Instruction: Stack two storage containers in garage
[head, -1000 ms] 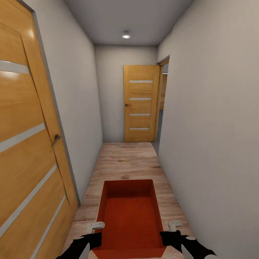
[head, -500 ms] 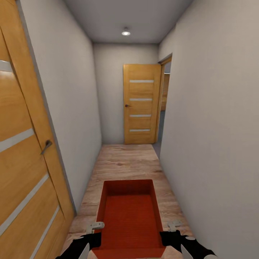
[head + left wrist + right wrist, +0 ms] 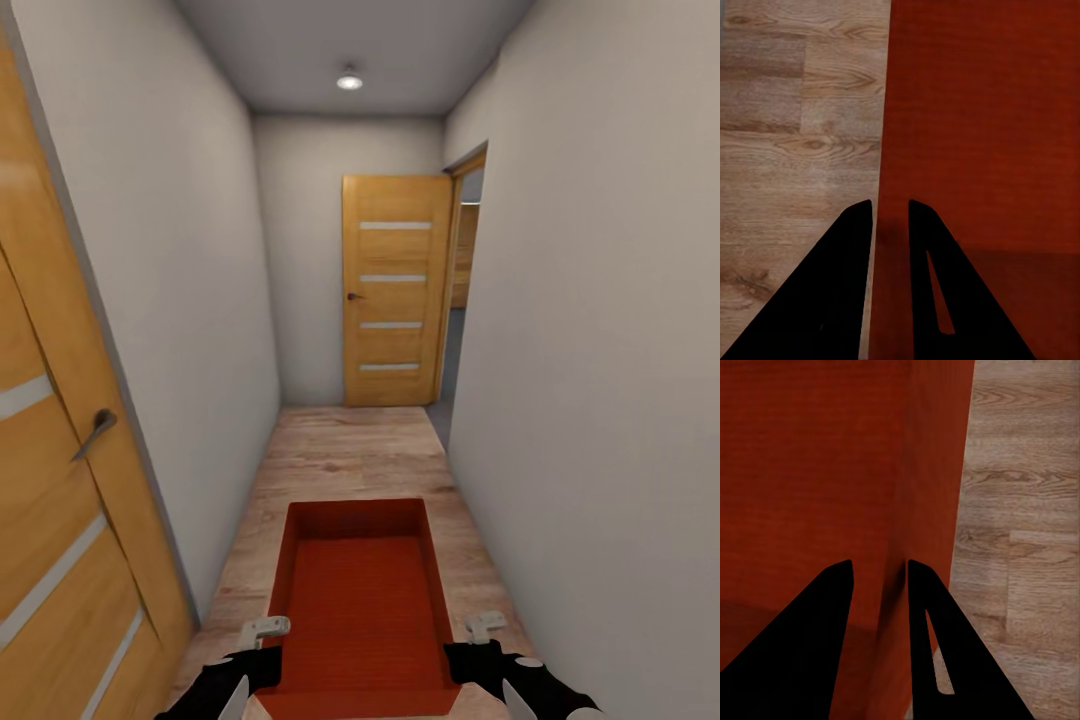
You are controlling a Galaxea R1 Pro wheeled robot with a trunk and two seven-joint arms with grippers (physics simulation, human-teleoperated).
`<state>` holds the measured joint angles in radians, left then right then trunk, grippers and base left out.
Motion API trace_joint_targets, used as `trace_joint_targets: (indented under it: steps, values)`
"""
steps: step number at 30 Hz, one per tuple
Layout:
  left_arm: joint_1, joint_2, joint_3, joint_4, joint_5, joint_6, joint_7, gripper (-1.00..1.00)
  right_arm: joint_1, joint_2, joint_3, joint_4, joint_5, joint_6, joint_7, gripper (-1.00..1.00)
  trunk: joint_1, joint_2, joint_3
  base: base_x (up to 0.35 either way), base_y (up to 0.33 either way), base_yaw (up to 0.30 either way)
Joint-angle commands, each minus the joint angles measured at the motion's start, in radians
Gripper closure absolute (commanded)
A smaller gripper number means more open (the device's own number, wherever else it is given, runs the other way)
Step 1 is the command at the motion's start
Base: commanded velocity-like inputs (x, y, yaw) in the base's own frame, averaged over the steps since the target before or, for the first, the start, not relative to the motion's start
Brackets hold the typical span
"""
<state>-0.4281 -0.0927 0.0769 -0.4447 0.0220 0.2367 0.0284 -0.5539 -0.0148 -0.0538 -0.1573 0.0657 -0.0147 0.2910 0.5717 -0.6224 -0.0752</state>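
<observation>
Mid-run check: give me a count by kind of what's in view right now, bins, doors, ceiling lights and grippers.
Storage containers: 1, the orange-red bin held between both grippers.
Wooden doors: 2, near left door, far door.
Ceiling lights: 1.
Grippers: 2, left gripper, right gripper.
Total: 6.

Readable text: none in any view.
Storage container (image 3: 360, 600): ribbed orange-red surface, no label, brand or number.
Far door (image 3: 397, 290): four pale horizontal strips, no sign or lettering.
Near door (image 3: 50, 520): pale strips and a lever handle, no writing.
Walls (image 3: 590, 350): plain, no signs or markings.
Floor (image 3: 350, 450): wood-plank grain, no marks that read as text.
</observation>
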Motion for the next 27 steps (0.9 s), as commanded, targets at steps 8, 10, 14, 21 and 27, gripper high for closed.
trace_joint_targets:
  steps: [8,10,14,21,27]
  values:
    - [0.000,0.028,-0.003,0.002,-0.027,0.006,0.033,1.00,-0.001,-0.004,0.005,-0.013,0.003,-0.001,0.002,1.00,0.001,-0.002,-0.002,0.329,0.000,0.000]
    - [0.000,0.028,-0.003,0.002,-0.028,0.006,0.033,1.00,-0.001,-0.004,0.004,-0.013,0.002,-0.001,0.001,1.00,0.001,-0.002,-0.002,0.329,0.000,0.000]
    - [0.000,0.029,-0.003,0.001,-0.027,0.006,0.033,1.00,-0.001,-0.004,0.004,-0.013,0.002,-0.001,0.001,1.00,0.001,-0.002,-0.002,0.329,0.000,0.000]
    - [0.000,0.028,0.000,0.002,-0.027,0.006,0.032,1.00,-0.001,-0.004,0.004,-0.013,0.003,-0.001,-0.001,1.00,0.001,-0.002,-0.002,0.329,0.000,0.000]
    - [0.000,0.028,0.000,0.002,-0.027,0.006,0.032,1.00,-0.001,-0.004,0.004,-0.013,0.002,-0.001,0.000,1.00,0.001,-0.002,-0.002,0.329,0.000,0.000]
